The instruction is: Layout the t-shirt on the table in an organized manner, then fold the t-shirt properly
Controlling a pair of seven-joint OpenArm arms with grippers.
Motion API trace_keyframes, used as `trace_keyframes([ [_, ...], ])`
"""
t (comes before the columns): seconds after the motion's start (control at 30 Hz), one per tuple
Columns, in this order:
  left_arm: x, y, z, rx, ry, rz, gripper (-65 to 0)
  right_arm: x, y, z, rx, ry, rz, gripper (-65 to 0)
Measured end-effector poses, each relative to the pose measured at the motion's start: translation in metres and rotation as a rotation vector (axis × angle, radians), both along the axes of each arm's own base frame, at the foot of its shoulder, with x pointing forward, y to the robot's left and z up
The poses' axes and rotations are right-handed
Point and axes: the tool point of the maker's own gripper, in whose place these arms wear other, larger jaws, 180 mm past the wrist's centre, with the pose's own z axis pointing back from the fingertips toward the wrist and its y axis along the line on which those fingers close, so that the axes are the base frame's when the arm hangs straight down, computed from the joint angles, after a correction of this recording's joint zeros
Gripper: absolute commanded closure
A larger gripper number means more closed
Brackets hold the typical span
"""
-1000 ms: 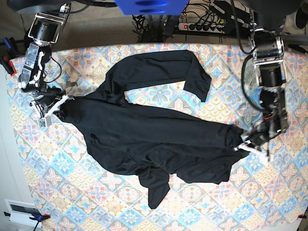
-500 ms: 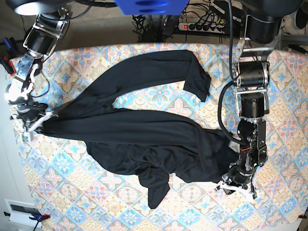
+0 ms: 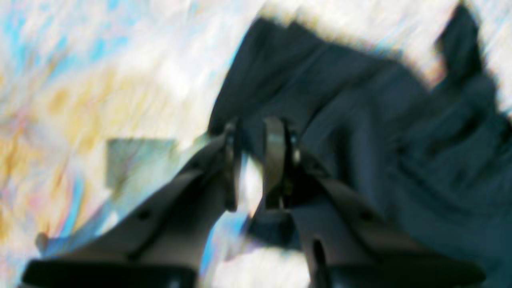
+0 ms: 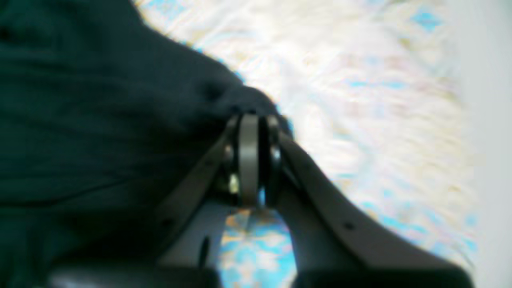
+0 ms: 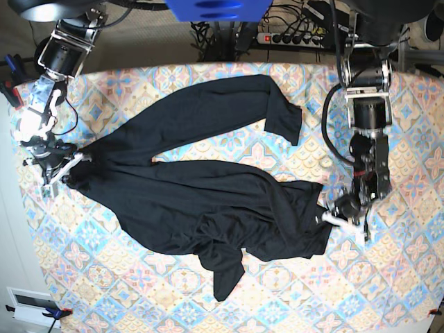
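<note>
The t-shirt (image 5: 208, 201) lies crumpled across the middle of the bench (image 5: 388, 291), spread from near the left edge to near the right edge as the base view shows it. It is plain black, thin fabric, no print. One sleeve runs up toward the far edge and folds down at its cuff; another pointed flap hangs toward the near edge. The body is bunched in folds and not flat.

Right tool (image 5: 61, 168), at the left edge of the bench in the base view: fingers together, clamped on a corner of the t-shirt (image 4: 100, 120). In the right wrist view the pads (image 4: 249, 160) meet with no gap, and the black cloth bunches right at their tips. The fabric runs taut from this tool (image 4: 250, 132) toward the middle of the bench.

Left tool (image 5: 343, 217), toward the right edge of the bench in the base view: fingers slightly apart. The left wrist view is blurred, but a narrow bright gap shows between the two pads (image 3: 274, 160). The black cloth (image 3: 380, 140) lies just beyond and beside this tool (image 3: 254, 148); whether any fabric sits between the pads, I cannot tell.

The bench cloth (image 3: 80, 80) shows pastel blue, pink and yellow diamond tiles.
</note>
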Motion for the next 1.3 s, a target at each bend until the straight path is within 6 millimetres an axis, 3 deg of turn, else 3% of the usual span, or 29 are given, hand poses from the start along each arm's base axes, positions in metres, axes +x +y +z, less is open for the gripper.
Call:
trace_keyframes([
  [0.1, -0.026, -0.009, -0.004, 0.012, 0.031, -0.059, -16.1, 0.005, 0.007, 0.002, 0.004, -0.01, 0.018, 0.0],
  [0.2, -0.035, -0.013, -0.011, 0.003, 0.055, -0.069, -24.9, 0.004, 0.007, 0.0, -0.012, 0.002, 0.029, 0.0],
  [0.3, -0.041, -0.03, -0.015, -0.051, 0.045, -0.144, -31.7, 0.005, 0.014, -0.003, -0.017, 0.015, 0.049, 0.0],
  [0.4, -0.047, -0.032, -0.025, -0.062, 0.073, -0.149, -33.3, 0.007, 0.021, -0.003, 0.002, 0.003, 0.063, 0.0],
  [0.53, -0.051, -0.032, -0.045, -0.079, 0.114, -0.121, -33.3, 0.005, 0.014, -0.002, -0.014, 0.01, 0.05, 0.0],
  [0.73, -0.043, -0.048, -0.049, -0.073, 0.07, -0.14, -33.2, 0.006, 0.015, -0.002, -0.01, 0.006, 0.052, 0.0],
  [0.83, -0.043, -0.05, -0.051, -0.07, 0.069, -0.155, -25.2, 0.006, 0.015, -0.002, -0.01, 0.006, 0.053, 0.0],
  [0.97, -0.045, -0.052, -0.054, -0.076, 0.084, -0.156, 0.0, 0.005, 0.015, -0.002, -0.009, 0.007, 0.052, 0.0],
  [1.13, -0.058, -0.048, -0.041, -0.113, 0.116, -0.182, -0.1, 0.005, 0.014, -0.003, -0.013, 0.009, 0.048, 0.0],
  [1.3, -0.057, 0.013, 0.013, -0.167, 0.01, -0.069, 0.0, 0.004, 0.015, -0.003, -0.011, 0.01, 0.053, 0.0],
])
